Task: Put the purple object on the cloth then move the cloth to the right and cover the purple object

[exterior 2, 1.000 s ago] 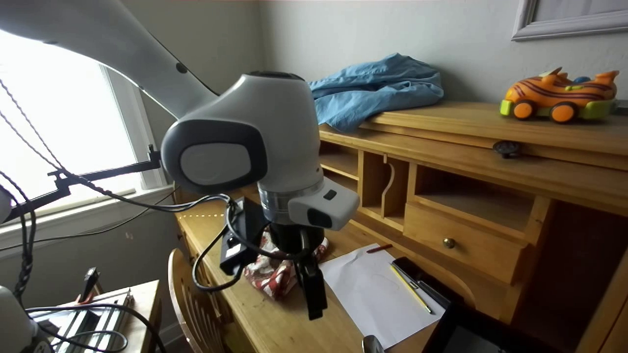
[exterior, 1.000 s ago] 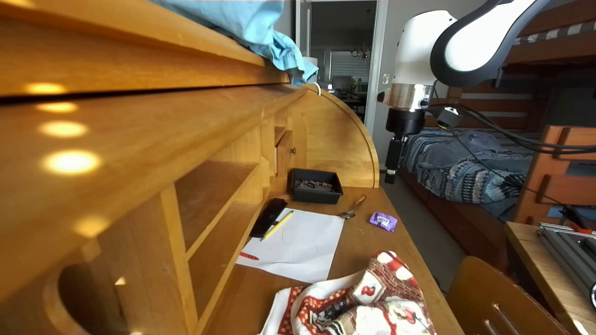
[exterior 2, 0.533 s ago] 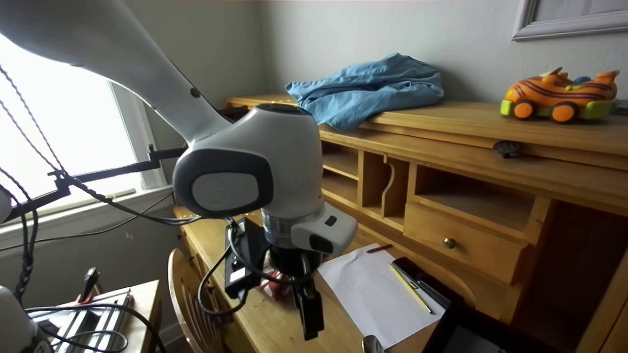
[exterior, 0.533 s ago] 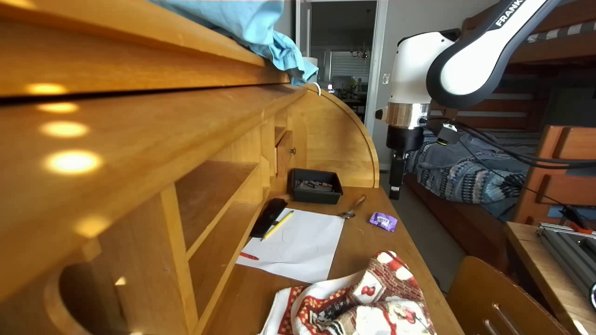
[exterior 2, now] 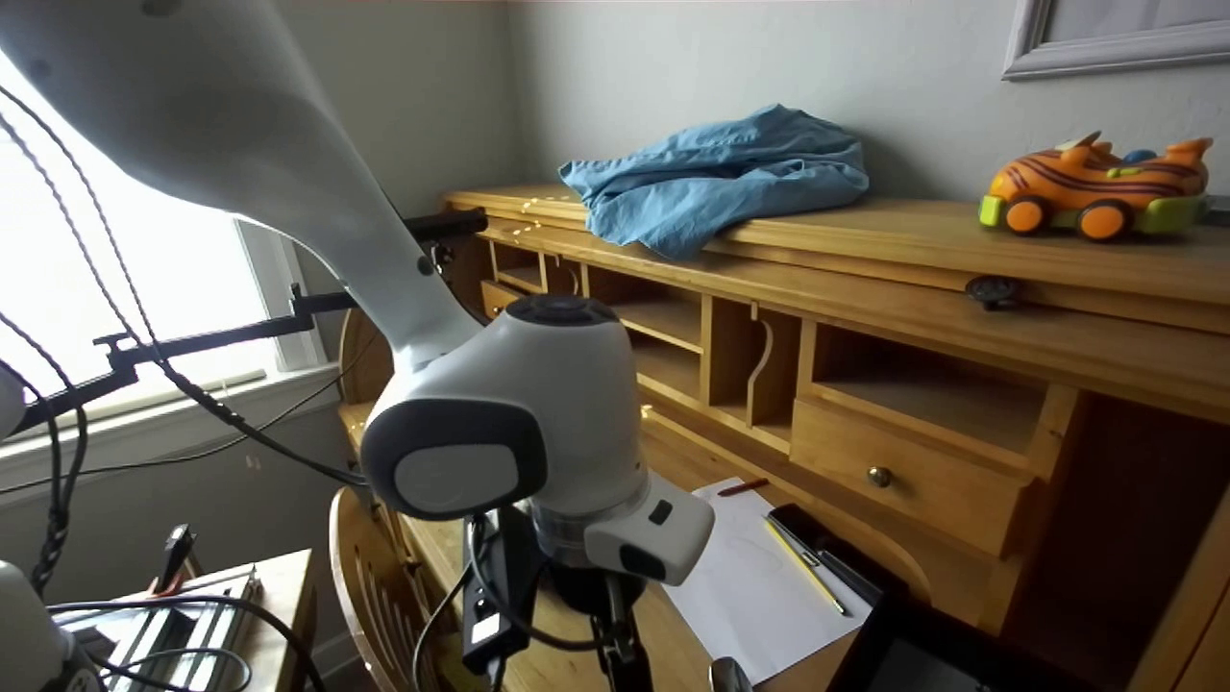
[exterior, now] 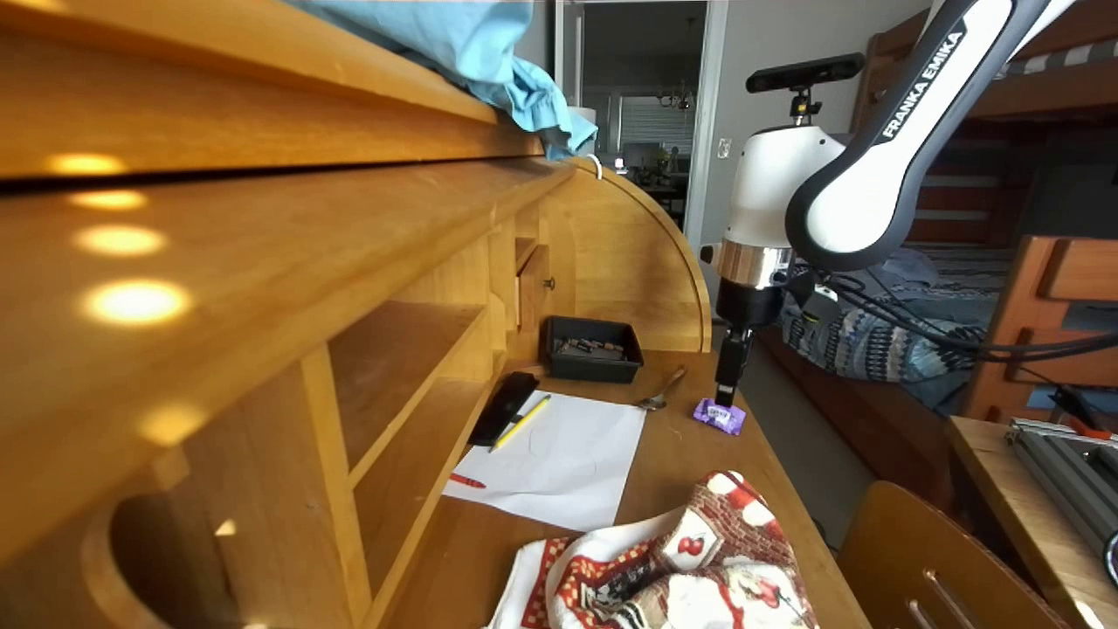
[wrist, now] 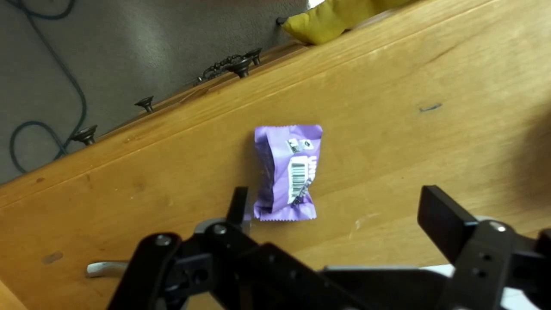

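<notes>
The honey-coloured wooden surface (exterior: 672,463) carries a crumpled, cherry-print towel (exterior: 681,568) in red, white and brown, at the bottom of an exterior view. Above the surface the end effector (wrist: 335,206) points downward, its two fingers spread wide. A metal spoon (exterior: 673,382) lies beyond the towel. Smaller again, the purple packet (wrist: 287,174) rests on the surface near the edge, apart from the towel and near the spoon; in the wrist view it shows closer to the finger at the left of that view, and I cannot tell whether they touch.

The packet is a sealed, oblong wrapper with serrated ends, pale violet on top, darker along the fold of one long side. A white panel holds a barcode; white lettering starting "UN", partly unreadable, runs beside it. The long axis runs nearly straight up the wrist view, slanting across the surface's edge: one serrated end faces that edge, the other the end effector.
</notes>
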Robot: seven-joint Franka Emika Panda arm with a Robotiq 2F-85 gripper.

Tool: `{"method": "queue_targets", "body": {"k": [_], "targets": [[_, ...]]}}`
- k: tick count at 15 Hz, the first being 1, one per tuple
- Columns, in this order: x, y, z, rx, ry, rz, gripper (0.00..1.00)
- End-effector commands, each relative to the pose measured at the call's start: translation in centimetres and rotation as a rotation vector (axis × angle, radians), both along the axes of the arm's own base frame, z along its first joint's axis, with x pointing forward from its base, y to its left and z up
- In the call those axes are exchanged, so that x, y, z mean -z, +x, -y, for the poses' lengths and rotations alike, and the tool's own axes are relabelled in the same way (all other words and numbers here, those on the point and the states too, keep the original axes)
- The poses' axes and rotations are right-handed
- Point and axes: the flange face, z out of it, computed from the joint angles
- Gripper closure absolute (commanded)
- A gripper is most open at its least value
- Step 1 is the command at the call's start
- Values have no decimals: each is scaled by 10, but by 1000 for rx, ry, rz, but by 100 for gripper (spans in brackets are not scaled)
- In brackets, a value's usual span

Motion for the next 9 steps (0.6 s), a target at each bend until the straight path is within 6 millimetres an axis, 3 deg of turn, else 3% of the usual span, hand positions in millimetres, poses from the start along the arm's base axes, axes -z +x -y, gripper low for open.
{"method": "queue_targets", "body": {"k": [1, 9], "targets": [[20, 5, 7, 9, 3, 2, 0], [40, 11, 16, 14, -23, -4, 0]]}}
